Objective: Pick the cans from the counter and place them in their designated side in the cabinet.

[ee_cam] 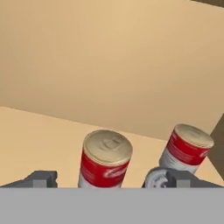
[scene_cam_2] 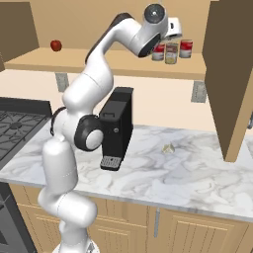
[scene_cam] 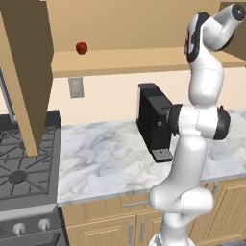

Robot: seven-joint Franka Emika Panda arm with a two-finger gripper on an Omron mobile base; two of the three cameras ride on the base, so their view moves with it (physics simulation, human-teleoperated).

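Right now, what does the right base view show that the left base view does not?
The right base view gives three cans at the right end of the cabinet shelf: a red-labelled can, a yellowish-olive can and another red one partly behind the arm. It also gives a small pale item on the counter. The left base view gives the stove knobs. Both share the red fruit on the shelf, the black coffee machine, the marble counter and the stove grates.
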